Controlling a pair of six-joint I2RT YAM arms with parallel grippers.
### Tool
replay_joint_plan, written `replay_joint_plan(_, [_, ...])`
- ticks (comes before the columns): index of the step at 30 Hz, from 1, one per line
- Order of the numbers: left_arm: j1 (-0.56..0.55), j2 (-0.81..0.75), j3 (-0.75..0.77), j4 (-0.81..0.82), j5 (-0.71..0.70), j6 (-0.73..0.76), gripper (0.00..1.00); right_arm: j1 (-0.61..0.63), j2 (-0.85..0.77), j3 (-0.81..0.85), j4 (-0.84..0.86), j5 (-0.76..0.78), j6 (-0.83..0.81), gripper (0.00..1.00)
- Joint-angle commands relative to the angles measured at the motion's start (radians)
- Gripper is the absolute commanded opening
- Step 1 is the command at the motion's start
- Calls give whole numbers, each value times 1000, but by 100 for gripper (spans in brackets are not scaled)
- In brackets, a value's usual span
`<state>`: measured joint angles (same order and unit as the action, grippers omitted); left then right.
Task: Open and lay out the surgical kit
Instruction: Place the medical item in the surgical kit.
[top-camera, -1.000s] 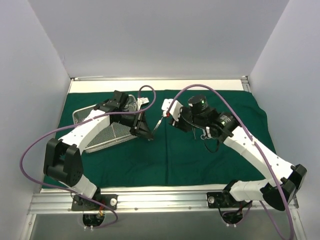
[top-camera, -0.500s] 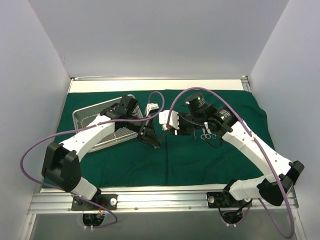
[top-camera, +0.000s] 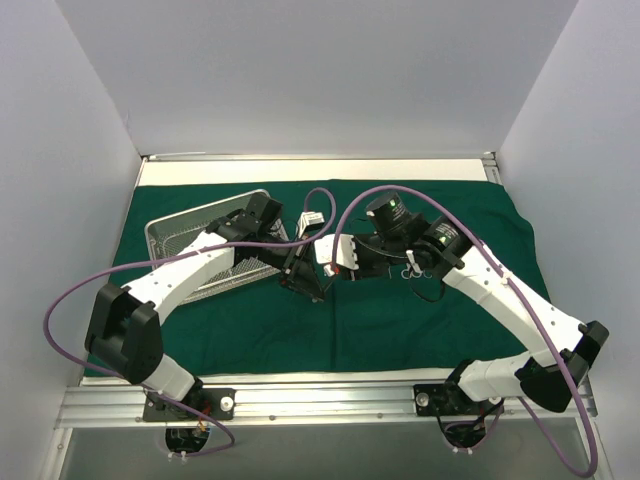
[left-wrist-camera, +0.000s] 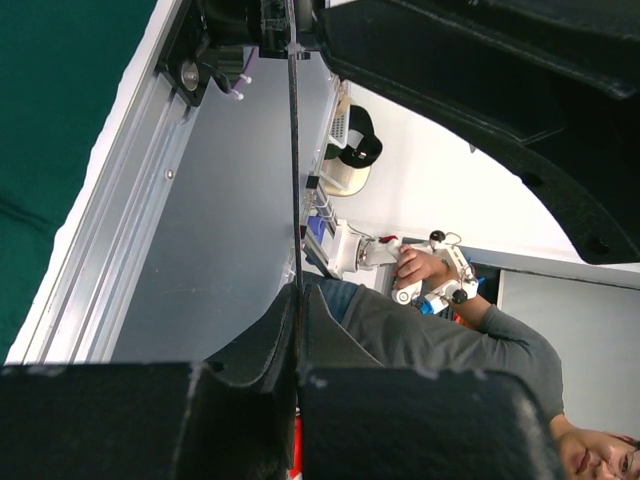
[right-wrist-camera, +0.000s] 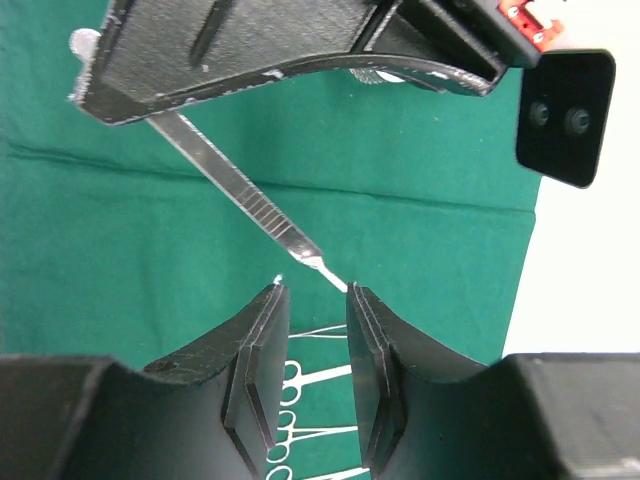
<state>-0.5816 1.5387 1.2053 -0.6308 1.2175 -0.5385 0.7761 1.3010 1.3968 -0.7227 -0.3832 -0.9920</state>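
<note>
Now, instrument (right-wrist-camera: 240, 190): slim flat steel, ribbed handle, tip pointing 5 o'clock.
Left gripper (top-camera: 306, 282): clamped on its handle.
Right gripper (right-wrist-camera: 315, 300): parted, fingertips at the tip.

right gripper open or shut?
Open: right gripper fingers stand apart in its wrist view, green cloth showing between; steel instrument tip at the gap, not clamped.

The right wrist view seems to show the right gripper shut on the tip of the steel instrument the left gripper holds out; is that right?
Not quite: the right wrist view shows the right gripper open, the tip at its gap. The left gripper holds the steel instrument.
</note>
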Motion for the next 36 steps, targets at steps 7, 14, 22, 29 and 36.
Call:
replay_joint_plan(7, [-23, 15, 51, 63, 43, -15, 2, 23, -26, -36, -4, 43, -30, 29])
replay_joint_plan(14, [-38, 26, 66, 68, 47, -18, 2, 32, -8, -53, 17, 49, -45, 27])
replay_joint_plan(22, [-37, 31, 71, 66, 53, -15, 2, 48, 9, -68, 31, 72, -65, 27])
replay_joint_plan(29, [-35, 31, 80, 51, 48, -5, 8, 52, -9, -102, 17, 108, -71, 0])
replay_joint_plan(36, [22, -14, 65, 23, -42, 32, 64, 54, -58, -147, 52, 142, -34, 0])
